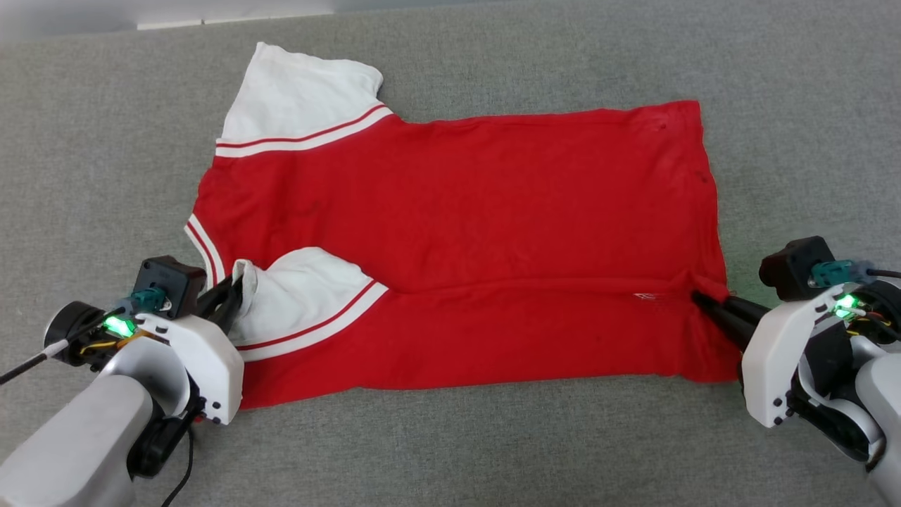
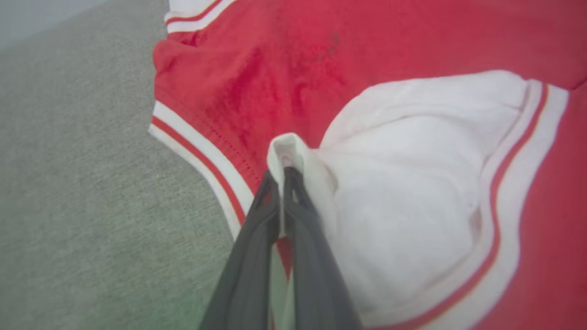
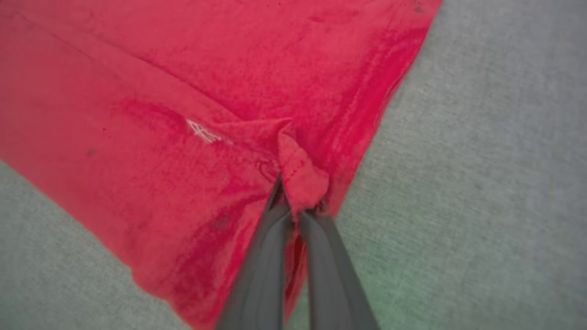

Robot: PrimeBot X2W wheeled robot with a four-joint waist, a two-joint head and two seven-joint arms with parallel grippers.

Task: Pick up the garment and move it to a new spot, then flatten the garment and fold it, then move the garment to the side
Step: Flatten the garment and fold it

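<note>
Holds garment [image 1: 457, 211] stretched left to right, collar leftward, hem rightward. Pinches white sleeve [image 1: 310, 296] between left gripper [image 1: 236, 287] jaws. Clamps hem corner [image 3: 300, 176] in right gripper [image 1: 698, 298], both arms low, angled inward.

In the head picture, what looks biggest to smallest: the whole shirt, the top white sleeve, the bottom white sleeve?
Largest: the garment.
Then the top sleeve and the bottom sleeve: they look about alike, so I won't rank them.
</note>
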